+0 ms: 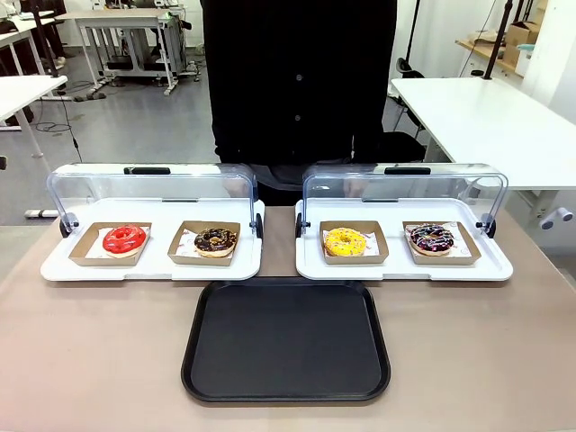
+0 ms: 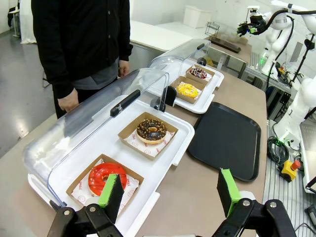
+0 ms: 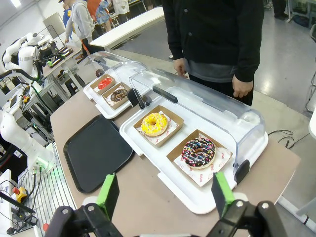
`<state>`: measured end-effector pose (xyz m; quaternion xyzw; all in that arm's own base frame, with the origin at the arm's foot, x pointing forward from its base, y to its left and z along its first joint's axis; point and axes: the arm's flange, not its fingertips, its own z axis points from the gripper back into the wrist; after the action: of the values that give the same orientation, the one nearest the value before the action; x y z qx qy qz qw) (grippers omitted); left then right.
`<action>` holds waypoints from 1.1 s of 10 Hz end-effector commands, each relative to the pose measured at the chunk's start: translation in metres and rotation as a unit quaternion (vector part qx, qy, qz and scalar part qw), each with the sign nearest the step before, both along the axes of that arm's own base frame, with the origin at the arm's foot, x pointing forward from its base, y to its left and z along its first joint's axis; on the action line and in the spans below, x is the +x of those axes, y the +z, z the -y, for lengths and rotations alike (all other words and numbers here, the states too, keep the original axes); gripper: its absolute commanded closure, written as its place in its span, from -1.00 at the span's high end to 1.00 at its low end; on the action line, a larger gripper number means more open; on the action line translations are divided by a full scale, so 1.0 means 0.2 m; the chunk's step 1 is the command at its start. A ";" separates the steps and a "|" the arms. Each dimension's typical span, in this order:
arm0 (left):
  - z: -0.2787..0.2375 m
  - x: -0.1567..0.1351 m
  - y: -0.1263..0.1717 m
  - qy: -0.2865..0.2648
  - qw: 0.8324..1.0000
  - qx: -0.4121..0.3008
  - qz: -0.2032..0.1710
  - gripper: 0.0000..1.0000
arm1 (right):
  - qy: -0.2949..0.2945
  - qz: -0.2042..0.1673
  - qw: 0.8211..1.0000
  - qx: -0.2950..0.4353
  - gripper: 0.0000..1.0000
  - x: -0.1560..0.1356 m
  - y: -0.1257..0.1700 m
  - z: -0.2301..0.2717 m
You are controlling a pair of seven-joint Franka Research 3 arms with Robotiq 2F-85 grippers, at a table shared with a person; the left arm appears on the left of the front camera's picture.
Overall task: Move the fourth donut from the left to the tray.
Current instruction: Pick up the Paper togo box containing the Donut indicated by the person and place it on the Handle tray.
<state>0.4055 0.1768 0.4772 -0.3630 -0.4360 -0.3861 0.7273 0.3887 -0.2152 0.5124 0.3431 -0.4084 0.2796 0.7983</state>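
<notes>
Donuts lie four in a row across the far side of the worktop (image 1: 90, 360), two on the left display tray (image 1: 153, 271) and two on the right display tray (image 1: 405, 271). Both are white, and their clear lids (image 1: 153, 184) stand swung open behind them. From the robot's left the row runs red donut (image 1: 124, 239), chocolate donut with pale specks (image 1: 216, 240), yellow donut (image 1: 346, 241), then the fourth donut (image 1: 432, 238), which is dark-glazed with pink-purple and white streaks and sprinkles. The fourth donut rests in its square brown cardboard holder (image 1: 466, 254) at the right end of the right display tray, near the yellow donut's holder but apart from it. The tray (image 1: 286, 346), black with a raised rim, lies on the worktop on the robot's side of the display trays. It sits centred under the gap between them, its far edge just beside their near edges.

The left tool (image 2: 169, 190) hangs with its jaws spread wide and its green pads (image 2: 228, 190) well apart, gripping nothing. The red donut and the left display tray's near edge lie well ahead of it. The right tool (image 3: 165, 193) is spread just as wide and also grips nothing, with the fourth donut well ahead of and below its fingers on the right display tray. A person (image 1: 297, 81) in a dark top stands at the far side.
</notes>
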 end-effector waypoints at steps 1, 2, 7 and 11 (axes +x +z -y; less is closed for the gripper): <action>-0.01 0.00 0.01 -0.005 1.000 -0.002 -0.004 1.00 | 0.003 0.020 1.000 0.006 1.00 0.01 0.00 0.00; -0.01 0.00 0.01 -0.005 1.000 -0.002 -0.004 1.00 | 0.003 0.020 1.000 0.006 1.00 0.01 0.00 0.00; -0.01 0.00 0.01 -0.005 1.000 -0.002 -0.004 1.00 | 0.003 0.020 1.000 0.006 1.00 0.01 0.00 0.00; -0.01 0.00 0.01 -0.005 1.000 -0.002 -0.004 1.00 | 0.003 0.020 1.000 0.006 1.00 0.01 0.00 0.00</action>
<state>0.4055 0.1768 0.4772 -0.3630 -0.4360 -0.3861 0.7273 0.3887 -0.2152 0.5124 0.3430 -0.4085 0.2798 0.7983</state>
